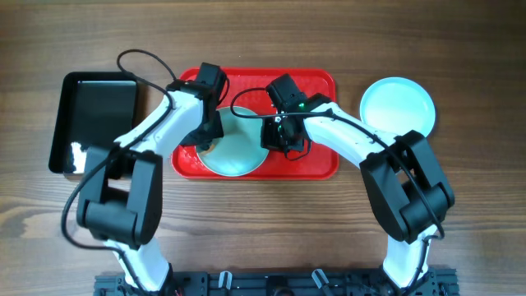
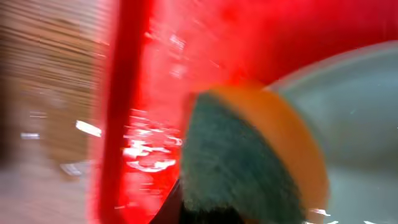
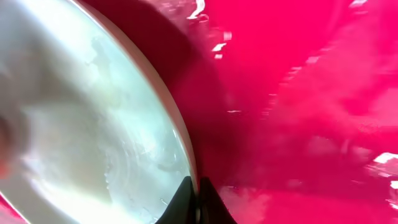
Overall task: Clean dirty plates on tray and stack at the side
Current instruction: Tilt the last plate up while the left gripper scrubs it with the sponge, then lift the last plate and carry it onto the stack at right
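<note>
A pale blue plate [image 1: 234,148] lies on the red tray [image 1: 320,82], at its front middle. My left gripper [image 1: 207,141] is shut on a sponge with an orange body and a green scrub face [image 2: 242,162], pressed at the plate's left edge [image 2: 360,106]. My right gripper [image 1: 275,141] is shut on the plate's right rim; the wrist view shows the rim [image 3: 180,137] pinched between the two dark fingertips [image 3: 198,202]. A second pale plate [image 1: 398,105] lies on the table to the right of the tray. A third plate is not in view.
A smaller, deeper black tray [image 1: 94,119] stands on the wooden table left of the red tray. Cables run over both arms above the red tray.
</note>
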Controlling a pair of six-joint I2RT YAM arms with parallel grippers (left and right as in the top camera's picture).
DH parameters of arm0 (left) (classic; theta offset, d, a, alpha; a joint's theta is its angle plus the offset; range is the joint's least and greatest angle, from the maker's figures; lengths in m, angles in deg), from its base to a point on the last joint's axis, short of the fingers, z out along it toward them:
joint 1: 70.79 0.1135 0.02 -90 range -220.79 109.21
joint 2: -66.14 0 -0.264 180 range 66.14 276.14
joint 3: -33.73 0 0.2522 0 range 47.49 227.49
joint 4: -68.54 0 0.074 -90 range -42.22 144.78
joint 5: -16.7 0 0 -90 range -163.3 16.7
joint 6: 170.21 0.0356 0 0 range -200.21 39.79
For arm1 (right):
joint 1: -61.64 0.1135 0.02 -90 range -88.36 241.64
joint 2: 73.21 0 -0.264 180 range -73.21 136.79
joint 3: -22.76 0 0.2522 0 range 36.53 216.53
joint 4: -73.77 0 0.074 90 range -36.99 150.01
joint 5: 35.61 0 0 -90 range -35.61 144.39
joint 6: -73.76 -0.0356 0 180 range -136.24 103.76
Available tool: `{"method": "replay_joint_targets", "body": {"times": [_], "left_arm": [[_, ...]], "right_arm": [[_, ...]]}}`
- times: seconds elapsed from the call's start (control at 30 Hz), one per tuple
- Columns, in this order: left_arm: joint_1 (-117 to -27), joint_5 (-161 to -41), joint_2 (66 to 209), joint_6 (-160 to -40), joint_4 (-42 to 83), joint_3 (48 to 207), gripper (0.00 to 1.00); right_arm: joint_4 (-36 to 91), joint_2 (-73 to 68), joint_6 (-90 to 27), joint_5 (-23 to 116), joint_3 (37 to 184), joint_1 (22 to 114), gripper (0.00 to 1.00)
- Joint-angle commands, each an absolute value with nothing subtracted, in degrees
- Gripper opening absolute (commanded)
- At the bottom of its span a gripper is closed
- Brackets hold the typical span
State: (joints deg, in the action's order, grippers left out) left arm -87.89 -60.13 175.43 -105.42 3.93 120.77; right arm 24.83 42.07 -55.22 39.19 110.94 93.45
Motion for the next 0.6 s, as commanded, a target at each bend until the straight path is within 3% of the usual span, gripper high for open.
{"method": "replay_joint_targets", "body": {"times": [0.0, 0.1, 0.33, 0.4, 0.57], "left_arm": [[-84.8, -49.9, 166.9, -106.0, 3.4, 121.8, 0.04], [-84.8, -51.0, 161.4, -106.3, 3.5, 121.8, 0.04], [-84.8, -68.5, 160.5, -106.2, 6.0, 121.1, 0.04], [-84.8, -75.4, 162.6, -106.2, 6.9, 120.8, 0.04], [-84.8, -79.8, 166.6, -106.2, 7.4, 120.8, 0.04]], "right_arm": [[22.8, 43.5, -55.2, 47.7, 111.0, 91.6, 0.04], [20.6, 41.7, -54.9, 52.3, 113.2, 91.6, 0.04], [8.1, 34.2, -48.9, 67.6, 123.8, 91.6, 0.04], [5.1, 31.4, -44.9, 76.7, 127.3, 91.7, 0.04], [5.4, 23.4, -30.7, 90.6, 129.1, 92.7, 0.04]]}}
